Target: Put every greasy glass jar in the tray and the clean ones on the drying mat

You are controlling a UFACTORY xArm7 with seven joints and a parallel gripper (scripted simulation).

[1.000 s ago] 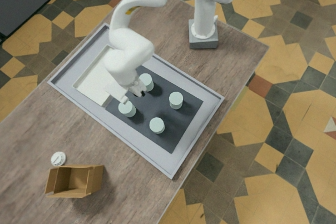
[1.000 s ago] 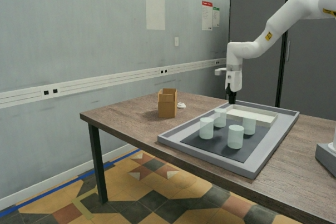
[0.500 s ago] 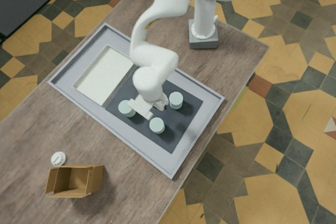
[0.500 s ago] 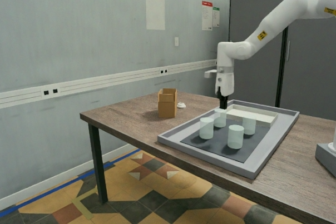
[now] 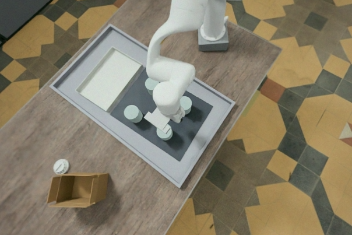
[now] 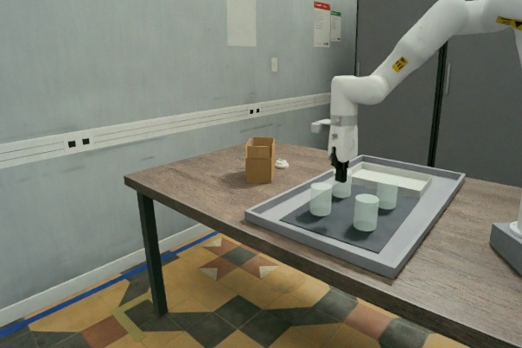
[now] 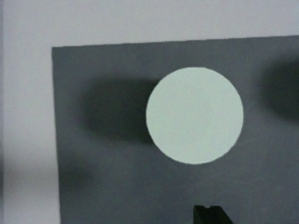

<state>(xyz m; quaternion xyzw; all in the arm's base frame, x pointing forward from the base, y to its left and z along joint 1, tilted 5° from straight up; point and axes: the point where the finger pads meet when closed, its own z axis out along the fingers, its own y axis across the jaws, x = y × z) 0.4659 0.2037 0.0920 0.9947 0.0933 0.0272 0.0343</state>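
Note:
Four pale green glass jars stand upright on the dark mat (image 5: pixel 178 153) (image 6: pixel 375 244) (image 7: pixel 125 188). One jar (image 5: pixel 164 137) (image 6: pixel 321 199) (image 7: pixel 194 115) is near the mat's corner away from the robot base and the cream tray (image 5: pixel 108 78) (image 6: pixel 402 180). Another jar (image 5: pixel 186 105) (image 6: pixel 366 213) is nearer the base. On the tray side are a jar (image 5: pixel 133 114) (image 6: pixel 341 191) and a jar (image 5: pixel 150 84) (image 6: pixel 386 197). They look alike; no grease shows. My gripper (image 5: pixel 180 120) (image 6: pixel 341 180) (image 7: pixel 212 216) is shut and empty, above the mat among the jars. The cream tray holds nothing.
A raised grey rim (image 5: pixel 151 169) (image 6: pixel 294 236) surrounds the mat and cream tray. An open cardboard box (image 5: pixel 99 189) (image 6: pixel 259 169) and a small white round object (image 5: pixel 61 167) (image 6: pixel 282 164) stand on the wooden table outside it.

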